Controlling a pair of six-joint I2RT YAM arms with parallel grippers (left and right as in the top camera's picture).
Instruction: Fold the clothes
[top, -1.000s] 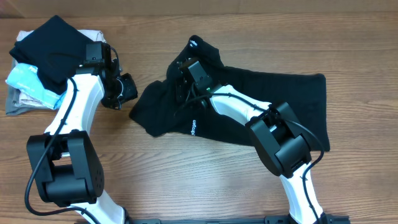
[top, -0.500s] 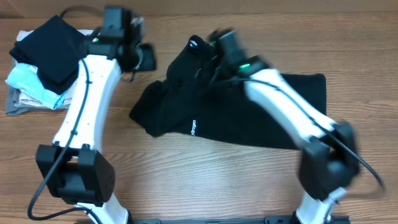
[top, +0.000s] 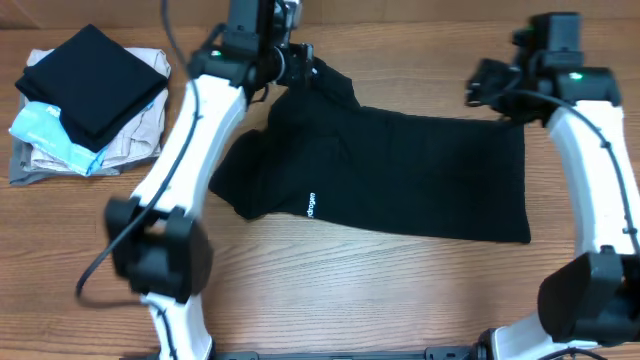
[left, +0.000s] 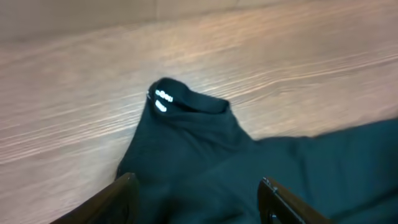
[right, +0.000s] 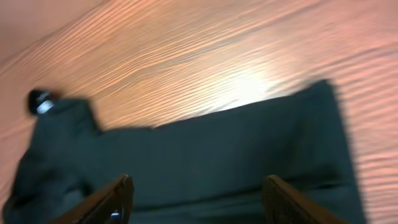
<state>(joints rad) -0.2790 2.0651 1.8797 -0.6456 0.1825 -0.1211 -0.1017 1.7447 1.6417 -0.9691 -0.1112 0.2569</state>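
Now both my claws stand spread, pinching nothing. My left claw (left: 199, 196) hovers above a sleeve of the black shirt (top: 400, 175), my right claw (right: 196, 199) near its far right corner. The shirt lies across the middle of the bench (top: 330, 300), its left side rumpled, possibly folded over. A stack of folded garments (top: 90, 100) sits in the far left corner.

One black shirt (top: 420, 180), two tools (left: 198, 182) (right: 198, 180), one pile (top: 90, 100) (folded garments).
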